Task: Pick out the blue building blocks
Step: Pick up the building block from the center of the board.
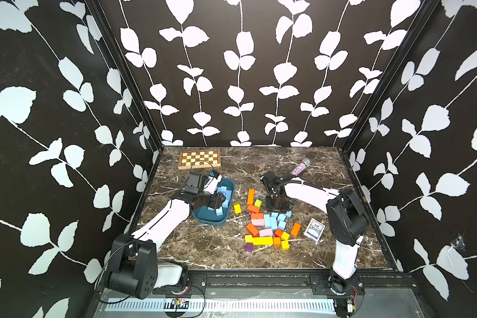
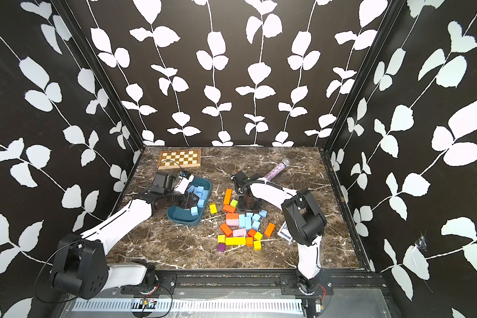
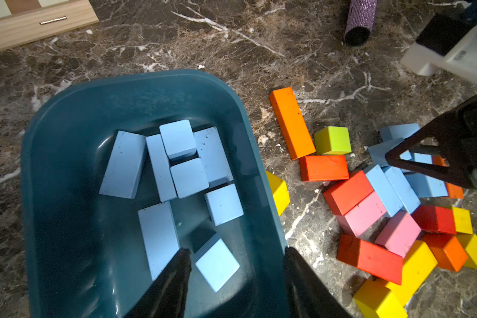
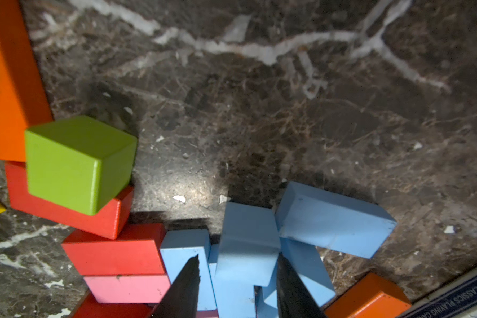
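Right wrist — right jaws straddle blue block (image 4: 247, 247); clamp unclear, bases cut off | left jaws parted over tray (image 3: 138, 93)

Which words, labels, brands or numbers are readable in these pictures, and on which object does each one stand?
"CLASSICS PLAYING": white print on the blue side of the card box, right wrist view; further letters are cut off at the picture's edge.
Card box face in a top view: print too small to read.
The blue building blocks, tray and chessboard: no text visible.
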You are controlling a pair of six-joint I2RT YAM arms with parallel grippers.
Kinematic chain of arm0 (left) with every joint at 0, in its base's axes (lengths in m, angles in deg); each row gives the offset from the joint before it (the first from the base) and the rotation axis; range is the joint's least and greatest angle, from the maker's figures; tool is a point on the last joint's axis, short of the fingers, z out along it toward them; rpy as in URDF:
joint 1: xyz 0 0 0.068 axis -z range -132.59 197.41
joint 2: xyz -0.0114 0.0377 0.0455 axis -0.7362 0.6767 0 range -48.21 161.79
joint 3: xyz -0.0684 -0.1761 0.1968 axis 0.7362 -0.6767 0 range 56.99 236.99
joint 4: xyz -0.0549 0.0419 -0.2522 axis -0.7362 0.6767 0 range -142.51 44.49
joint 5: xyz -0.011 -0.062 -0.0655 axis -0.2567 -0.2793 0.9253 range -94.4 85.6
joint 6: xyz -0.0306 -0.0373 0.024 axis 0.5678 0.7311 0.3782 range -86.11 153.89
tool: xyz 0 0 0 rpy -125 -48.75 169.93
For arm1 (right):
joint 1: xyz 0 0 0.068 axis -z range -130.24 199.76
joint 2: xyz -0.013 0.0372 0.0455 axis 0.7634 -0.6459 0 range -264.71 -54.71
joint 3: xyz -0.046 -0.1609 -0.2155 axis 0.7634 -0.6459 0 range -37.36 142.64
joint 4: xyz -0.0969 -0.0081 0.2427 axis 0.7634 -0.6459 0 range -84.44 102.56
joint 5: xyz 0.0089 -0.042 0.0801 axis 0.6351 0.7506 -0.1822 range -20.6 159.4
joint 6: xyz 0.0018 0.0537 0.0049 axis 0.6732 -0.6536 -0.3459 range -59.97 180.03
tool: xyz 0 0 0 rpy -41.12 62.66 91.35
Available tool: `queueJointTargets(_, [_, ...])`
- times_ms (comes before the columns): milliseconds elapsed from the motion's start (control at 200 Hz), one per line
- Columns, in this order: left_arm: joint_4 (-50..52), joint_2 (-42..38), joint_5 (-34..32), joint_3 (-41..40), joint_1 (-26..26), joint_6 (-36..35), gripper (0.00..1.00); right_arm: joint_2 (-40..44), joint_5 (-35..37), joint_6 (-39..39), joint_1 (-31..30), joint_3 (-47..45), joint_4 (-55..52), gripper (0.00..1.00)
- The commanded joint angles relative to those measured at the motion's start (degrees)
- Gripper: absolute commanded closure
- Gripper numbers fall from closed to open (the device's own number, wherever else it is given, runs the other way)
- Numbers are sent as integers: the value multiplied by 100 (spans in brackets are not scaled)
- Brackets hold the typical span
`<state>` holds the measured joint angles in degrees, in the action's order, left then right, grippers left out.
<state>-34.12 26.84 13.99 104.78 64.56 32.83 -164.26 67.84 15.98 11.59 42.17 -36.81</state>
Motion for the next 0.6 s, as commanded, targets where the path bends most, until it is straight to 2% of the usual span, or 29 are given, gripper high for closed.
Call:
queueJointTargets(0, [-83,-139,94,-119,-40,27,43,-125,164,-1,-25,107,-129,57])
queueJointTargets(75, [-77,-152,105,-137,-36,28,43,-149,156,-13,-25,101,-100,58])
queueJointTargets(395, [-48,-268,211,-120,-38,-259,44,-10,170,8,-28,32,9,77])
queueJointTargets(595, [-7,-237,621,14,-37,-944,42,648,-323,169,-50,-315,1086,82])
